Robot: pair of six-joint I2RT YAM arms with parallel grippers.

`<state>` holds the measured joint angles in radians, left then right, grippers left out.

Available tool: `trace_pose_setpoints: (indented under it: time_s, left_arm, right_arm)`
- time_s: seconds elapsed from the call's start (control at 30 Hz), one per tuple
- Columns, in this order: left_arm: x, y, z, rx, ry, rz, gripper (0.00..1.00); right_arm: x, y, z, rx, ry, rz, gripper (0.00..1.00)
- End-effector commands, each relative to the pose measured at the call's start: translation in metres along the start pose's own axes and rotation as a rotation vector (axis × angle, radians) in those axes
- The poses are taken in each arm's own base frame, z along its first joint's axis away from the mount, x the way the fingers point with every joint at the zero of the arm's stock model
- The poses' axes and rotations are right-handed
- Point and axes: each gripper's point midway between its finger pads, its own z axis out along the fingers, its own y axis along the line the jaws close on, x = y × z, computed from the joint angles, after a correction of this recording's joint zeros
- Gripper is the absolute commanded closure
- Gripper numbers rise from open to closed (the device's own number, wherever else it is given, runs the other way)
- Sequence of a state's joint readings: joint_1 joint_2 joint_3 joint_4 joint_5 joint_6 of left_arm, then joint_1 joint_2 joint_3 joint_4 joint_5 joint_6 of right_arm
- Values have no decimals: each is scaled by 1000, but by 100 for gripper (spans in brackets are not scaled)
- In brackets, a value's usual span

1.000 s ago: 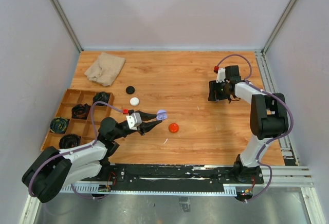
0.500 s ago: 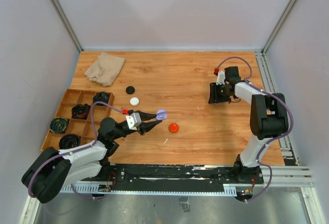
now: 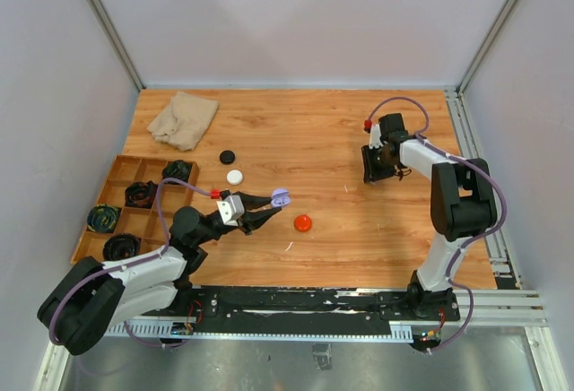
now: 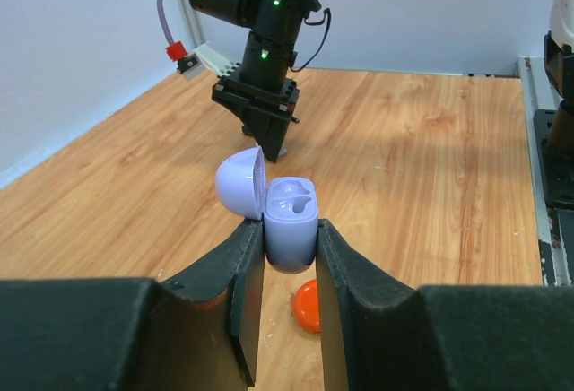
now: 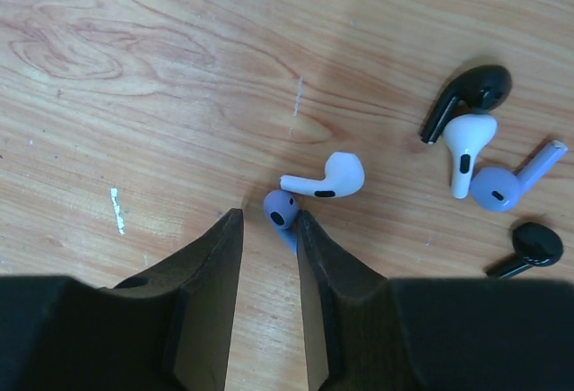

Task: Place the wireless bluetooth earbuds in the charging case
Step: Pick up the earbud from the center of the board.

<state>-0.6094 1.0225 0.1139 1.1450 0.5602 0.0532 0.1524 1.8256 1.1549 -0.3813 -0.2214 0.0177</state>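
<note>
My left gripper (image 4: 290,230) is shut on the lilac charging case (image 4: 291,221), held above the table with its lid (image 4: 240,180) flipped open and both wells empty; the case (image 3: 282,198) hangs left of centre. My right gripper (image 5: 269,221) is down at the table at the right (image 3: 375,165), jaws narrowly open. A lilac earbud (image 5: 281,211) sits at their tips against the right finger, with a gap to the left finger. A white earbud (image 5: 327,178) touches it. Further right lie several more earbuds: black (image 5: 466,93), white (image 5: 466,144), lilac (image 5: 507,183), black (image 5: 529,246).
A red puck (image 3: 303,222) lies just right of the held case. A white puck (image 3: 235,177) and a black puck (image 3: 228,156) lie further back. A beige cloth (image 3: 183,118) is at the back left. A wooden compartment tray (image 3: 134,207) with black items stands at the left edge.
My right gripper's jaws have narrowed around the lilac earbud and its wrist has shifted slightly left. The left arm and the case have not moved.
</note>
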Motion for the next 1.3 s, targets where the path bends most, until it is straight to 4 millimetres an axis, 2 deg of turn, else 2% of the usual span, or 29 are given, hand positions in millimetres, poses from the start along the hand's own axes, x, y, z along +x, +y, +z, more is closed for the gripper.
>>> trace_pose_setpoints:
  time_s: [0.0, 0.23, 0.4, 0.57, 0.67, 0.73, 1.07, 1.27]
  left_arm:
    - [-9, 3, -2, -26, -43, 18, 100]
    - [-7, 4, -3, -38, -36, 21, 100]
    - [-7, 4, -4, -40, -36, 19, 100]
    - [-6, 5, -4, -40, -34, 19, 100]
    - [-6, 5, -4, -41, -32, 18, 100]
    - [-5, 5, -3, -40, -31, 17, 100]
    - [-5, 4, -3, -37, -29, 15, 100]
    - [-5, 4, -3, -37, -30, 17, 100]
  right_arm:
    - [15, 4, 7, 29, 80, -18, 70]
    - [26, 16, 10, 41, 138, -52, 79]
    - [45, 33, 10, 32, 193, -62, 81]
    - [68, 49, 6, 27, 262, -41, 79]
    - [74, 56, 2, 25, 278, -47, 73]
    - [75, 59, -1, 24, 281, -56, 70]
    - [70, 81, -7, -27, 276, -117, 69]
    - [51, 75, -25, 25, 233, -148, 67]
